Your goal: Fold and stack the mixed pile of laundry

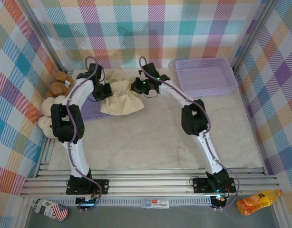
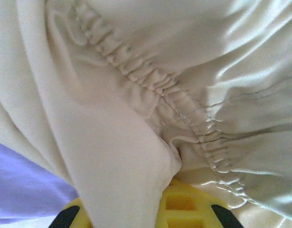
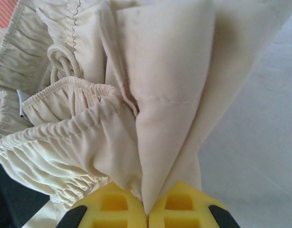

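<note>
Back of tabletop, left of centre: cream-beige soft cloth garment (image 1: 121, 102) pinched at opposite edges by left tool (image 1: 106, 90) and right tool (image 1: 137, 87), both clamped on fabric; probably to spread it for folding; lavender-purple cloth shirt (image 1: 91, 110) partly underneath.

The garment (image 1: 121, 100) was plain cream-beige; the shirt (image 1: 91, 112) was plain lavender-purple; the mesh basket (image 1: 208, 89) was lavender; the teddy bears (image 1: 58, 85) were brown and cream; the walls (image 1: 150, 28) bore a pastel plaid of teal, pink, orange and purple; the tabletop (image 1: 150, 142) was pale, apparently marbled; the arms (image 1: 78, 92) were white with black joints.
</note>
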You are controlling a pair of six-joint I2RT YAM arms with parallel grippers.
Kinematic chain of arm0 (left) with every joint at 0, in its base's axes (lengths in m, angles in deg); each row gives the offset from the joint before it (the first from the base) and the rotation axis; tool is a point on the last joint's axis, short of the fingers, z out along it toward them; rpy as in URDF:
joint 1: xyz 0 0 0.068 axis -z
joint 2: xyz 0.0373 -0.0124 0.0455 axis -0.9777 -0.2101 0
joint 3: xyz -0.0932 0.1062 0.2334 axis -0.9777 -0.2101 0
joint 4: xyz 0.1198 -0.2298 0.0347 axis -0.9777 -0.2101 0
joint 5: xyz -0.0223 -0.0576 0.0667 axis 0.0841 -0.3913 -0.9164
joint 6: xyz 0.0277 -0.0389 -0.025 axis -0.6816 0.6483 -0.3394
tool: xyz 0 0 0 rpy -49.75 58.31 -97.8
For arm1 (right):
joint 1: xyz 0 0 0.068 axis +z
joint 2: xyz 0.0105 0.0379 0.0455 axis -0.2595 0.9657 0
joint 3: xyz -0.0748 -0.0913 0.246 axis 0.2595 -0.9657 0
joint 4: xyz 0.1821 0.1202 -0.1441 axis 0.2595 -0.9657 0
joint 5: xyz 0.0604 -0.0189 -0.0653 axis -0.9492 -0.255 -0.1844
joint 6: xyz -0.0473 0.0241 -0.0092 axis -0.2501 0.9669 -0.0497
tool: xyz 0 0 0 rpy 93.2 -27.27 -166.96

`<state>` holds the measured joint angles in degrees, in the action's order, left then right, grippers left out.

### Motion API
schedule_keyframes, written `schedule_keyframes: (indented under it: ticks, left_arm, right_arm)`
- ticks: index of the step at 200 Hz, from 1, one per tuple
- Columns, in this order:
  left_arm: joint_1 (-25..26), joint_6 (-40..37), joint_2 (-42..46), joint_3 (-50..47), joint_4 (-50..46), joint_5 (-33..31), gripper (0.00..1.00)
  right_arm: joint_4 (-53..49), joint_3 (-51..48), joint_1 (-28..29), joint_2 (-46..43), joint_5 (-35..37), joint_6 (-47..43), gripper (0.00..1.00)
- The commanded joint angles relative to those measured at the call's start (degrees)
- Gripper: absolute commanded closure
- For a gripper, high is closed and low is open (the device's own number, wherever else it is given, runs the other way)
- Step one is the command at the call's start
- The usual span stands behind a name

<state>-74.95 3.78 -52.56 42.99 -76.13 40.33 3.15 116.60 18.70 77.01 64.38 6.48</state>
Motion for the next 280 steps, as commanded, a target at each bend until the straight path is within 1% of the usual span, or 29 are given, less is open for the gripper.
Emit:
schedule_keyframes:
  ticks: [1,14,30,51,71,82,99,106,109,113,115,118,120,122,123,125,130,136,139,158,177,194,214,228,244,261,280]
  left_arm:
    - [-3.79,-1.70,3.44,2.01,-3.28,-2.74,1.00]
    - [-6.09,-2.24,3.15,2.57,-4.23,-3.03,1.00]
    - [-8.72,-2.78,3.06,3.00,-5.06,-3.60,1.00]
    - [-12.45,-2.62,3.22,3.30,-5.53,-2.87,1.00]
    - [-14.78,-2.69,2.27,3.16,-5.51,-3.81,1.00]
    - [-15.51,-2.70,1.29,2.23,-5.06,-4.89,1.00]
    - [-16.26,-2.52,-0.72,0.54,-4.27,-5.60,1.00]
    - [-16.41,-2.52,-1.49,0.17,-4.20,-5.82,1.00]
    - [-16.51,-2.45,-1.70,0.02,-4.13,-5.85,0.99]
    - [-16.58,-2.43,-2.06,-0.03,-4.16,-5.87,0.93]
    - [-16.62,-2.37,-2.23,-0.03,-4.20,-5.86,0.88]
    - [-16.69,-2.28,-2.50,-0.03,-4.33,-5.84,0.76]
    - [-16.73,-2.20,-2.65,0.05,-4.44,-5.92,0.67]
    - [-16.79,-2.06,-2.82,0.18,-4.64,-6.09,0.57]
    - [-16.80,-1.98,-2.86,0.25,-4.78,-6.15,0.52]
    - [-16.82,-1.84,-3.00,0.41,-5.04,-6.43,0.43]
    - [-16.89,-1.44,-3.33,1.00,-5.95,-7.35,0.23]
    - [-16.92,-1.09,-3.66,1.92,-7.18,-8.49,0.03]
    - [-16.97,-0.97,-3.69,2.20,-7.70,-9.17,0.00]
    - [-16.98,-0.85,-1.82,2.58,-8.60,-11.07,0.00]
    - [-16.98,-0.16,1.88,1.54,-8.38,-11.86,0.00]
    - [-16.98,-0.35,5.58,0.16,-8.08,-10.12,0.00]
    - [-16.91,-0.50,10.60,-3.69,-6.93,-6.38,0.00]
    - [-16.61,-0.34,14.58,-7.95,-5.55,-4.62,0.00]
    - [-15.77,-0.60,19.87,-14.00,-2.93,-3.69,0.00]
    - [-14.26,-1.00,26.42,-22.69,1.86,-2.29,0.00]
    - [-11.44,-1.11,33.59,-31.87,8.31,-4.40,0.00]
  right_arm:
    - [3.68,13.16,1.33,7.88,-5.19,5.65,0.98]
    - [7.27,16.21,1.90,11.69,-7.00,8.71,0.97]
    - [14.68,14.55,2.36,13.36,-8.15,12.76,0.96]
    - [21.45,14.15,2.89,15.25,-8.42,15.53,0.93]
    - [24.13,14.53,3.13,17.06,-7.05,17.12,0.90]
    - [25.64,14.82,3.18,18.23,-6.73,18.49,0.89]
    - [26.30,17.10,3.18,20.22,-6.26,19.10,0.85]
    - [26.68,17.79,3.18,20.74,-6.12,19.20,0.77]
    - [26.98,17.85,3.18,20.91,-6.17,19.21,0.70]
    - [27.39,17.84,3.18,20.90,-6.19,19.21,0.59]
    - [27.47,17.83,3.18,20.90,-6.26,19.21,0.52]
    - [27.51,17.85,3.18,20.73,-6.36,19.04,0.37]
    - [27.61,17.83,3.11,20.71,-6.46,18.97,0.25]
    - [27.62,17.83,3.10,20.68,-6.63,18.78,0.09]
    - [27.62,17.87,3.09,20.63,-6.72,18.64,0.04]
    - [27.62,17.84,3.09,20.53,-6.96,18.50,0.00]
    - [27.23,17.77,3.03,20.09,-7.44,17.94,0.01]
    - [26.21,17.59,2.89,19.44,-8.08,17.21,0.01]
    - [25.69,17.33,2.79,18.94,-8.38,16.82,0.01]
    - [22.67,11.73,2.23,13.52,-10.04,12.87,0.01]
    - [20.89,0.61,1.78,4.97,-9.05,7.27,0.01]
    - [16.99,-7.83,1.38,-2.49,-7.07,0.95,0.01]
    - [11.78,-16.55,0.57,-11.39,-4.24,-5.67,0.01]
    - [8.86,-23.73,-0.44,-17.69,-2.41,-9.42,0.01]
    - [5.46,-32.34,-1.75,-25.35,1.65,-13.89,0.01]
    - [2.65,-41.60,-3.39,-33.80,6.93,-17.70,0.01]
    - [-0.39,-50.87,-6.05,-42.90,12.42,-21.10,0.01]
